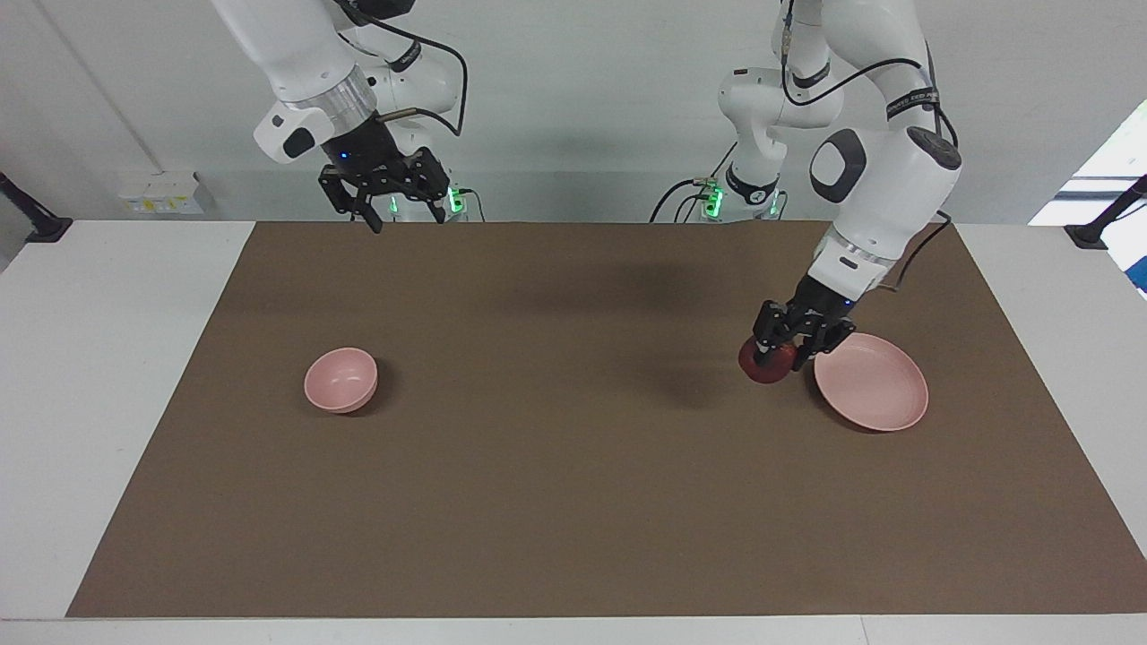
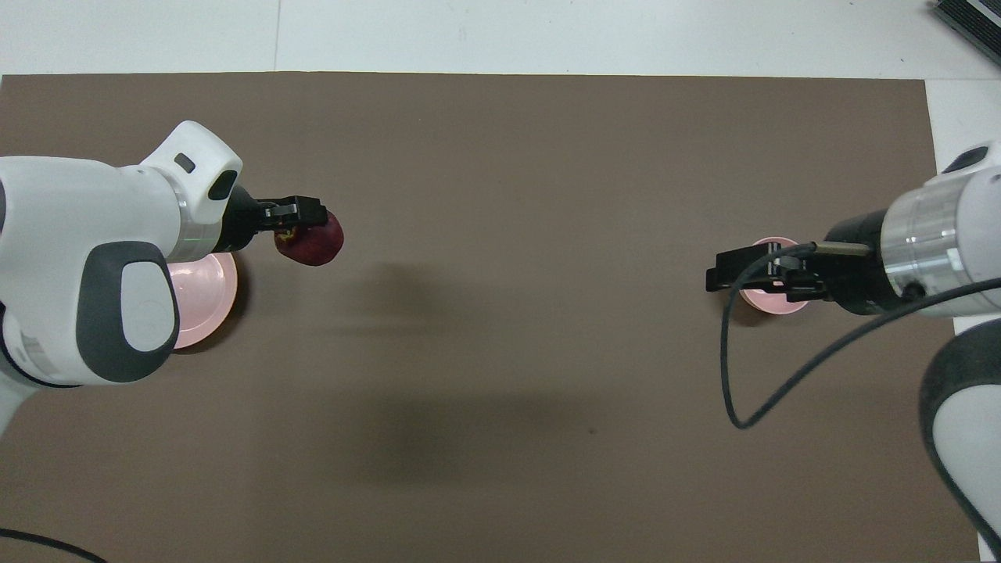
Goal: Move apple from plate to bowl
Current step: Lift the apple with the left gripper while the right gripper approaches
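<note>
My left gripper [image 1: 781, 356] is shut on the dark red apple [image 1: 767, 369] and holds it well above the brown mat, beside the rim of the wide pale pink plate [image 1: 874, 383] on its side toward the right arm's end. In the overhead view the apple [image 2: 319, 245] hangs at the left gripper [image 2: 303, 228], past the plate [image 2: 205, 295], which my arm half covers. The small deep pink bowl [image 1: 340, 380] stands empty toward the right arm's end. My right gripper [image 1: 401, 213] moves high and open; in the overhead view it [image 2: 715, 277] covers part of the bowl [image 2: 770, 303].
The brown mat [image 1: 556, 466] covers most of the white table [image 1: 107, 376]. A black cable [image 2: 735, 367] loops down from the right arm's wrist.
</note>
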Available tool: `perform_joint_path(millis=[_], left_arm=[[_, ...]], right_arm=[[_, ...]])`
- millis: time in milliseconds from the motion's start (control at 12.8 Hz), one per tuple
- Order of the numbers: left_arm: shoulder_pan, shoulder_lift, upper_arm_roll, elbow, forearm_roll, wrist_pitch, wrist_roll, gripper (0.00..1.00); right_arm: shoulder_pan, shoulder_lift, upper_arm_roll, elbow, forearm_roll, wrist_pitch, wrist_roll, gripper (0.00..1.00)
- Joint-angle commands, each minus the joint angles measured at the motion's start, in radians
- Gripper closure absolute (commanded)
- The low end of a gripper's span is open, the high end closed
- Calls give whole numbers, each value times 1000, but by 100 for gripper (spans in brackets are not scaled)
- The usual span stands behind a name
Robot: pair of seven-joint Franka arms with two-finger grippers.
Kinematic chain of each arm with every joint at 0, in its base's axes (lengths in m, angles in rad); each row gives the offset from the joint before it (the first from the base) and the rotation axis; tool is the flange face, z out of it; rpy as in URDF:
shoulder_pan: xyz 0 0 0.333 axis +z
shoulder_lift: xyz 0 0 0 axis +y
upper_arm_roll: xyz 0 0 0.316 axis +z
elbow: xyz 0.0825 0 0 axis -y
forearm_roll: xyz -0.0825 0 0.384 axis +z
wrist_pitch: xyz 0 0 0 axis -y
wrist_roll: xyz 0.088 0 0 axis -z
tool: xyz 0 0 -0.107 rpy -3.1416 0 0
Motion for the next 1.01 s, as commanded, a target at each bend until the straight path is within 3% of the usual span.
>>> perform_joint_path(millis=[0,312,623,779,935], left_arm=[[-44,-3,-6,12,-149,15,-20,100],[-43,-10,-101,12,-365,73,-21,100],[-43,-11,-187,12,-511,159,-21,100],[-43,-11,-228,12,-561,228,-21,100],[-43,-11,-260,15,-600,263,-21,100]], right_arm=[[9,65,1,-6,121,78,139,0],[25,138,1,-6,377,216,427,0],[25,227,1,-4,582,333,532,0],[13,257,0,0,690,333,580,0],[24,261,0,-6,695,307,630,0]])
